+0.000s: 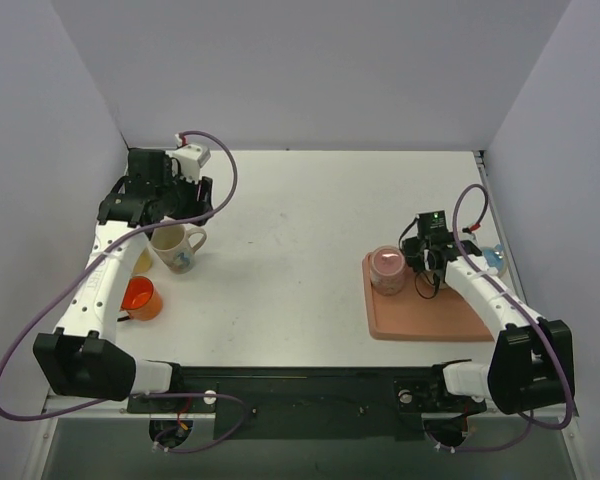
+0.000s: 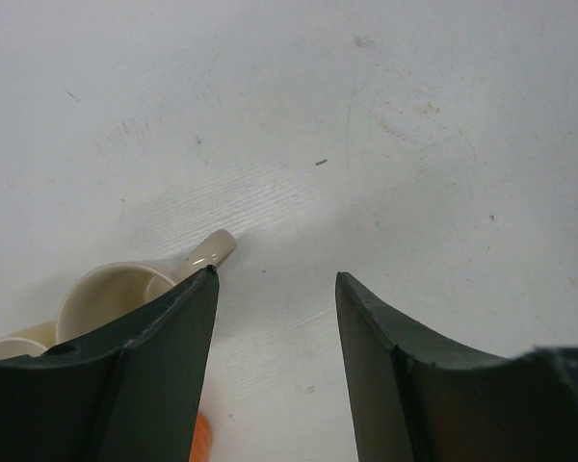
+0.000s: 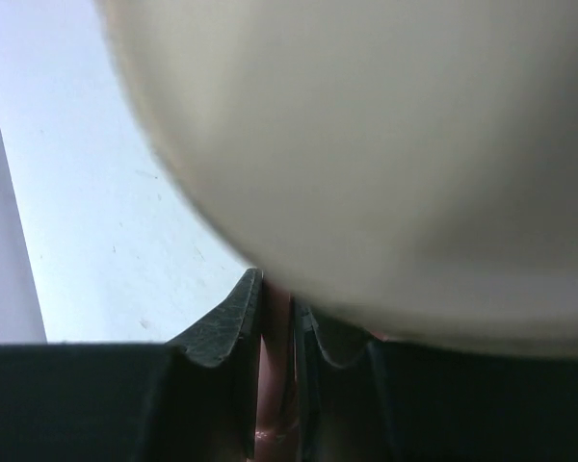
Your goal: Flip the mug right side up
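Note:
A pink mug (image 1: 387, 269) stands on a salmon tray (image 1: 430, 315) at the right. I cannot tell from the top view which end faces up. My right gripper (image 1: 421, 264) is at its right side. In the right wrist view the gripper (image 3: 275, 289) is shut on the mug's thin pink handle (image 3: 275, 375), and the blurred mug body (image 3: 385, 144) fills the frame above. My left gripper (image 1: 178, 212) hangs open and empty at the far left, just above a cream mug (image 1: 177, 247); in the left wrist view the gripper (image 2: 275, 279) shows bare table between its fingers.
The cream mug (image 2: 111, 296) stands upright with its handle pointing right. An orange cup (image 1: 140, 297) and a yellowish item (image 1: 142, 263) sit near it at the left edge. A small blue object (image 1: 493, 258) lies by the right wall.

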